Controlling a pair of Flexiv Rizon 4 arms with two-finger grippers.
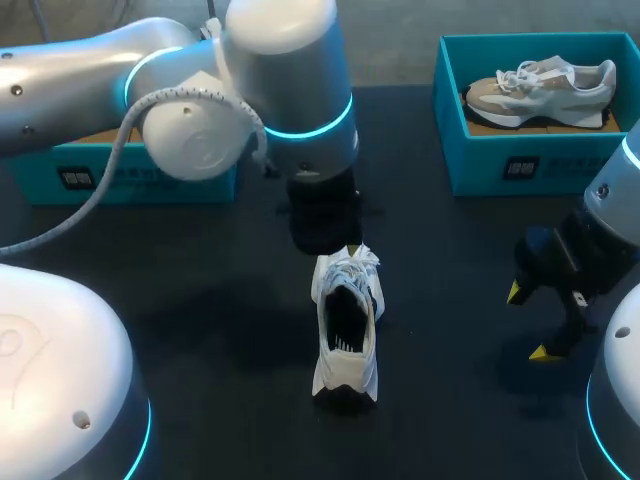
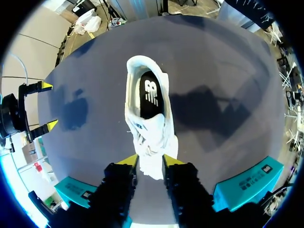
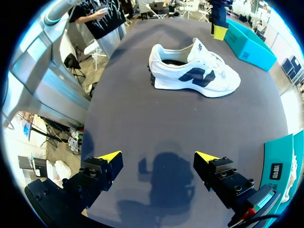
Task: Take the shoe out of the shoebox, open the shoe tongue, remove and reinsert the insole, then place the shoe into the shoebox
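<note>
Head view leaves contact unclear; wrist shows left fingers (image 2: 127,160) above shoe (image 2: 148,114).

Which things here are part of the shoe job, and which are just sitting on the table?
In the job:
white shoe, out on the table, toe end below the jaws of the left arm
teal shoebox behind that arm, probably its box

Lying about:
second teal shoebox at the far right
beige shoe inside it
</note>
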